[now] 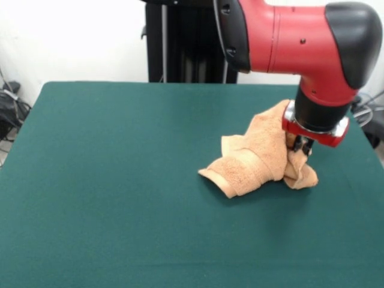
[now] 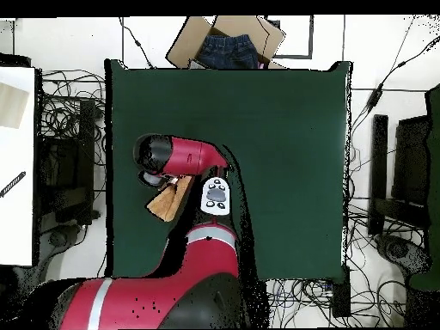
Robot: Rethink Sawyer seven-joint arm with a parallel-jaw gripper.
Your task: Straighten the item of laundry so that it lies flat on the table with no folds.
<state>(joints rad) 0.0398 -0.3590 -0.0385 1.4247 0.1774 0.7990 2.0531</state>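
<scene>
Looking from the front, we see the gripper (image 1: 302, 146) pressed into the crumpled towel (image 1: 258, 159) right of the table's (image 1: 108, 180) centre; whether its fingers clamp it, we cannot tell. Overhead, the arm (image 2: 185, 156) hides most of the towel (image 2: 165, 204).

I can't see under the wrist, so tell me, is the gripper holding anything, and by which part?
It looks like the gripper has pinched the towel at a bunched fold on its upper right side; the exact hold is hidden.

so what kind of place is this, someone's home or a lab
Most likely a robotics lab, not a home: a red robot arm works over a green felt table, and the overhead view shows tangled cables and equipment on the floor around it.
</scene>
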